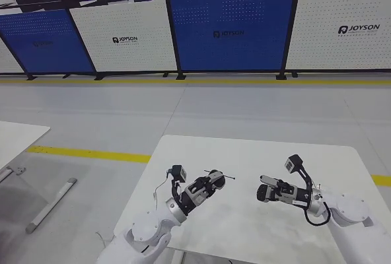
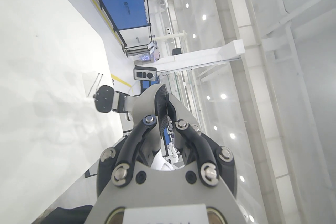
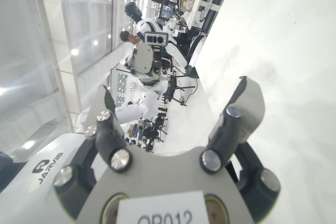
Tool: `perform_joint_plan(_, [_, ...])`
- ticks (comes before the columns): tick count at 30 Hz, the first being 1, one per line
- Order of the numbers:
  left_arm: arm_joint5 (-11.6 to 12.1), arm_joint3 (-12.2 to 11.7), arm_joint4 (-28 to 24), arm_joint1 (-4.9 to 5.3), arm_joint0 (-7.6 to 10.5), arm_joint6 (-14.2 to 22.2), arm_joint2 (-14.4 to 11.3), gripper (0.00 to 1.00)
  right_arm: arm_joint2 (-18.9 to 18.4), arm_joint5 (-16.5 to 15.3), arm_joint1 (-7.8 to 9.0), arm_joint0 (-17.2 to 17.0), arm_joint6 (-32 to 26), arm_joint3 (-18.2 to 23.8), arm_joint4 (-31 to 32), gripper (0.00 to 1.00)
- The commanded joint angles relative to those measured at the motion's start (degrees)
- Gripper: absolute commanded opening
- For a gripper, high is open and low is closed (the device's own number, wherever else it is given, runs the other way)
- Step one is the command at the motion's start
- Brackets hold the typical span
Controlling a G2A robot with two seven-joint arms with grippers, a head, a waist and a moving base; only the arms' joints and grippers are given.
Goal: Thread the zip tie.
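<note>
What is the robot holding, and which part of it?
The left gripper pinches the thin black zip tie along its strap. One end pokes out toward the right gripper, which is open and holds nothing.

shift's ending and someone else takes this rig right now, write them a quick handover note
Left end effector: shut on the zip tie, held above the table, with one end jutting toward the other arm.
Right end effector: open and holding nothing. It faces the left one across a gap.
Done: the tie is off the table and gripped.
Left: no loop shows, so the threading is not yet done. The likely next step is for the right end effector to take the free end.
</note>
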State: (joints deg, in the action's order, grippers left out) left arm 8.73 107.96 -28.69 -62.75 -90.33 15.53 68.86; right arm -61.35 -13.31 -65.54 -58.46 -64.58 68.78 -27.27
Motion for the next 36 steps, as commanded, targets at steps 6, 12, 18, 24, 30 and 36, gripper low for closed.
perform_joint_plan(6, [-0.2, 0.1, -0.1, -0.01, -0.19, -0.2, 0.0, 0.0, 0.0, 0.0, 0.0, 0.0, 0.0, 0.0, 0.0, 1.0])
perform_joint_plan(12, [-0.3, 0.1, -0.1, -0.06, -0.1, -0.4, -0.1, 0.0, 0.0, 0.0, 0.0, 0.0, 0.0, 0.0, 0.0, 1.0])
perform_joint_plan(18, [4.4, 4.4, -4.7, -0.37, -1.04, -1.1, 1.3, 0.0, 0.0, 0.0, 0.0, 0.0, 0.0, 0.0, 0.0, 1.0])
perform_joint_plan(24, [6.6, 10.7, -4.1, -0.23, -3.91, -0.8, 3.5, 0.0, 0.0, 0.0, 0.0, 0.0, 0.0, 0.0, 0.0, 1.0])
perform_joint_plan(30, [5.3, 11.6, -2.8, -0.17, -4.53, -1.6, 4.1, 0.0, 0.0, 0.0, 0.0, 0.0, 0.0, 0.0, 0.0, 1.0])
perform_joint_plan(36, [5.1, 12.2, -4.5, -0.27, -4.39, -0.9, 3.5, 0.0, 0.0, 0.0, 0.0, 0.0, 0.0, 0.0, 0.0, 1.0])
